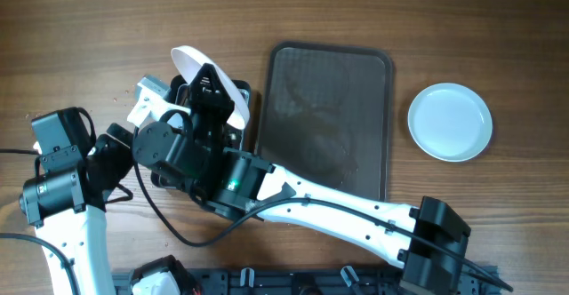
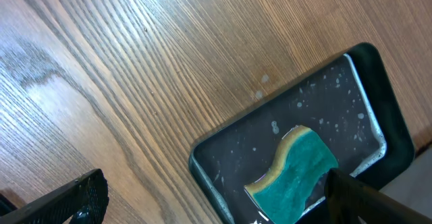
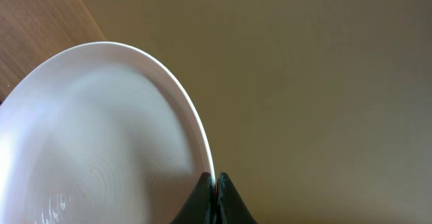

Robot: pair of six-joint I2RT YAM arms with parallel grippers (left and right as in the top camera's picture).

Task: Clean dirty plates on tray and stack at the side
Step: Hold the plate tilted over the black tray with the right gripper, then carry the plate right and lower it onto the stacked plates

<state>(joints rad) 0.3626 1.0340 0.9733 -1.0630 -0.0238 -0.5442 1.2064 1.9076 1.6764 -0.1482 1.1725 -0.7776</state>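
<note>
My right gripper (image 1: 211, 89) is shut on the rim of a white plate (image 1: 192, 62) and holds it tilted in the air above the black pan. In the right wrist view the plate (image 3: 101, 136) looks plain white, and the fingertips (image 3: 216, 181) pinch its edge. The dark brown tray (image 1: 329, 117) is bare. Another plain white plate (image 1: 450, 122) lies on the table to the right of the tray; I cannot tell whether a third plate lies under it. My left gripper (image 2: 223, 207) is open just left of the pan, with the sponge (image 2: 297, 173) by its right finger.
The black pan (image 2: 317, 102) holds the teal-and-yellow sponge and stands just left of the tray, mostly hidden under the right arm and its plate in the overhead view. The right arm reaches across the table's front from the bottom right. A cable lies by the left arm.
</note>
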